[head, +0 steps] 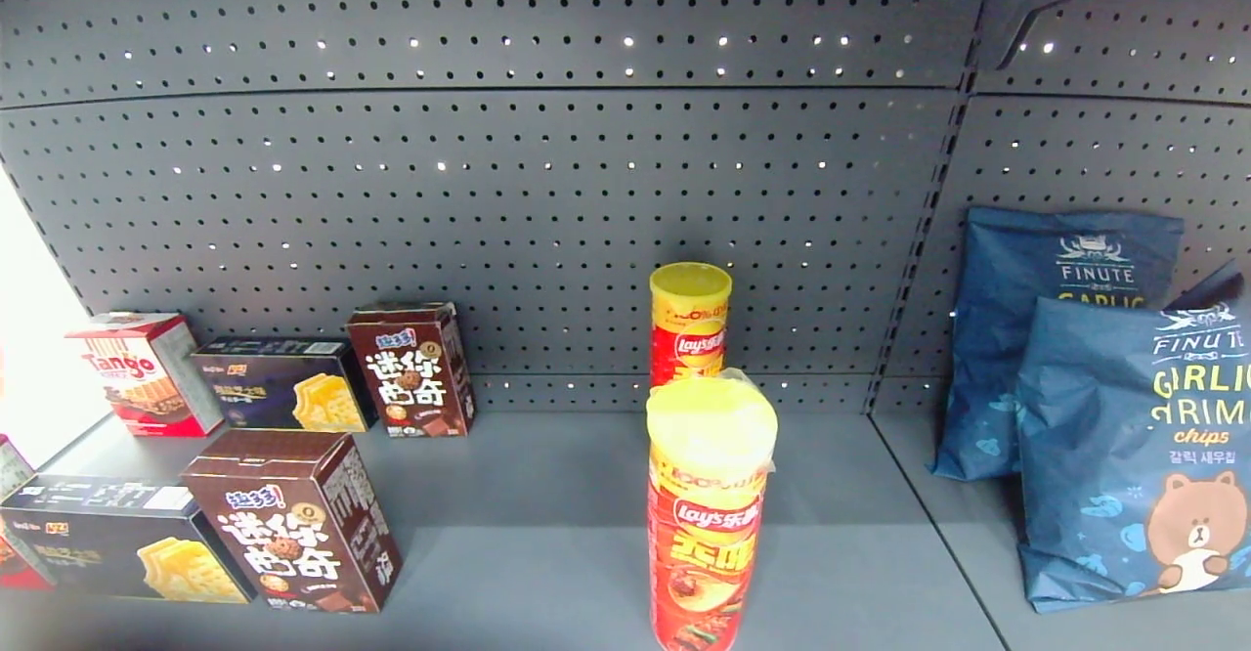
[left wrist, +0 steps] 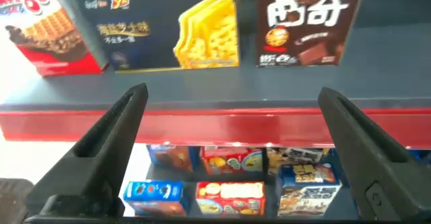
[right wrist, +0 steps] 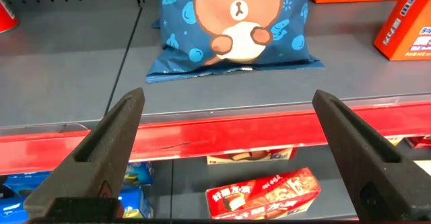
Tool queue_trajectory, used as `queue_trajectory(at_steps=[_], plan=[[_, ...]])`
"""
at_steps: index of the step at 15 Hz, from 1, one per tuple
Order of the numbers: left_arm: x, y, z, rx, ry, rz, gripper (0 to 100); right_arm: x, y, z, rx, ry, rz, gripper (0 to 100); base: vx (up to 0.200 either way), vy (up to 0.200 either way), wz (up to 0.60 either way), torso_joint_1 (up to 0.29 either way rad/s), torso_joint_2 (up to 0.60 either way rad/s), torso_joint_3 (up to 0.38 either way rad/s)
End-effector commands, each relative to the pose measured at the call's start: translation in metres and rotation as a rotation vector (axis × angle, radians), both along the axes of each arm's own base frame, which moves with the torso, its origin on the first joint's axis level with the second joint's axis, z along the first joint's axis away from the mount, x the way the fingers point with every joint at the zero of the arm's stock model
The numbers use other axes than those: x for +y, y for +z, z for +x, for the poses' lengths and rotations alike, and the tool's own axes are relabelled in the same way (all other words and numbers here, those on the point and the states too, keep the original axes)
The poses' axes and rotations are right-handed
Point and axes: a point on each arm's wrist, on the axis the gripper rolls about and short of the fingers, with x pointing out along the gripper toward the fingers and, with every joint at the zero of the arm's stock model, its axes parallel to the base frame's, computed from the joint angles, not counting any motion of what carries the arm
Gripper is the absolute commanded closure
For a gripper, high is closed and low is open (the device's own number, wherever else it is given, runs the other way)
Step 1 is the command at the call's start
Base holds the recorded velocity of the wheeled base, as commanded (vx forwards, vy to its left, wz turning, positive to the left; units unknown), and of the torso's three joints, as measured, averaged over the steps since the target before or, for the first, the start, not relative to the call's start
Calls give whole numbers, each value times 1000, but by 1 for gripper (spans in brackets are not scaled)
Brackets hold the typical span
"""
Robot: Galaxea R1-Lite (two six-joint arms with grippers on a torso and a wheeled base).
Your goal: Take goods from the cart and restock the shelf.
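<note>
On the grey shelf [head: 547, 495] two red chip cans with yellow lids stand upright, one at the front [head: 709, 519] and one behind it [head: 689, 324]. Brown cookie boxes [head: 293, 519] and dark cracker boxes [head: 283, 384] sit at the left, blue chip bags [head: 1124, 446] at the right. My left gripper [left wrist: 232, 106] is open with nothing in it, in front of the shelf's red edge [left wrist: 222, 124], facing a dark cracker box [left wrist: 165, 29] and a brown box [left wrist: 306, 22]. My right gripper [right wrist: 229, 109] is open too, holding nothing, before a blue bear bag [right wrist: 232, 25].
A perforated back panel [head: 547, 192] closes the shelf behind. A red wafer box [head: 147, 372] stands at far left. Lower shelves hold more goods: blue and red boxes [left wrist: 229, 183] and a red box [right wrist: 266, 194]. Orange boxes [right wrist: 411, 15] stand beside the bear bag.
</note>
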Motion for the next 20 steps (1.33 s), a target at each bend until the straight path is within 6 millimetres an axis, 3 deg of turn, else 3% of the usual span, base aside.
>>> queue_trajectory(at_steps=[1, 5, 16, 20], plan=[[0, -1, -1, -12, -49, -2, 0, 0, 0, 0, 3, 0, 0, 0, 0, 0, 0, 0, 0, 0], [1, -3, -9, -110, -133, 0, 0, 0, 0, 0, 3, 0, 0, 0, 0, 0, 0, 0, 0, 0], [1, -3, -9, -111, -128, -57, 0, 0, 0, 0, 3, 2, 0, 0, 0, 0, 0, 0, 0, 0], [1, -3, -9, -111, -128, -57, 0, -1, -2, -6, -84, 92, -4, 0, 0, 0, 0, 0, 0, 0]])
